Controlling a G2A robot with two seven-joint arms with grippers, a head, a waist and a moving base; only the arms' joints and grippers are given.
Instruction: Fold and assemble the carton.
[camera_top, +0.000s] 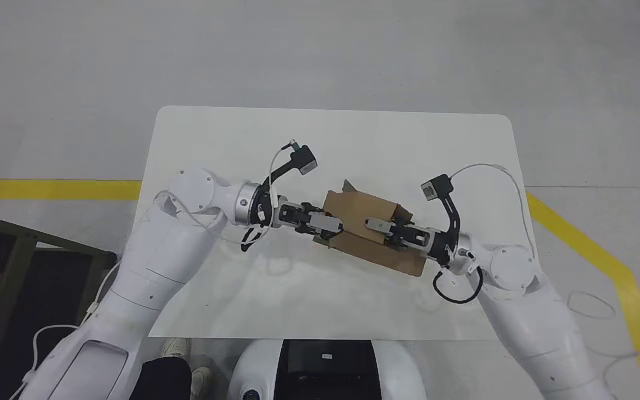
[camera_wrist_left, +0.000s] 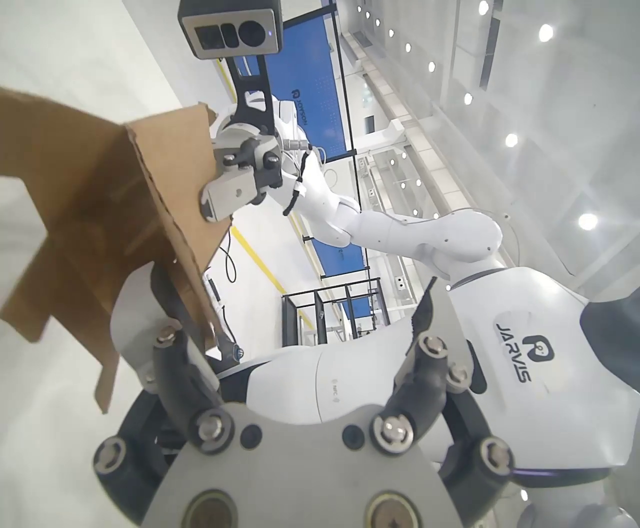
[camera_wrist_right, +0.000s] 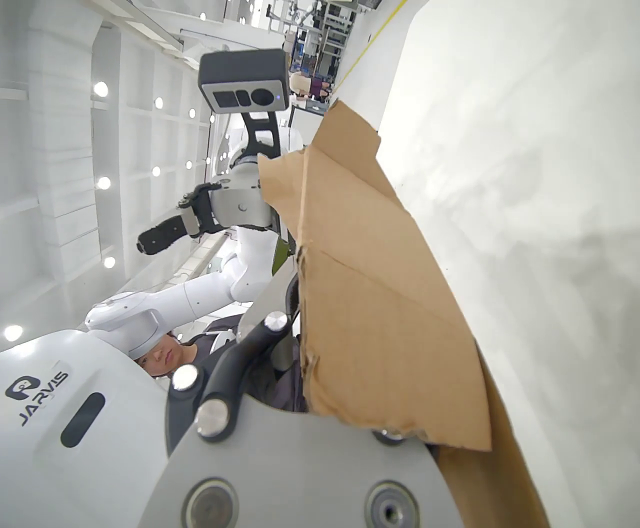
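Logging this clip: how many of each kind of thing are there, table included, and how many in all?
carton: 1
white table: 1
grippers: 2, the left gripper and the right gripper
Total: 4

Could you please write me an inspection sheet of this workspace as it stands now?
Surface: white table with rounded corners.
Job's things: one brown carton, partly folded with loose flaps, near the table's middle between the two arms.
Clutter: nothing seen.
Grippers: left gripper open, with a carton edge between its fingers; right gripper at the carton's opposite end, against a panel.
Cables: white cable looping over the table by the right wrist; floor cable beside the table.
Surroundings: grey floor, yellow floor line, dark rack.
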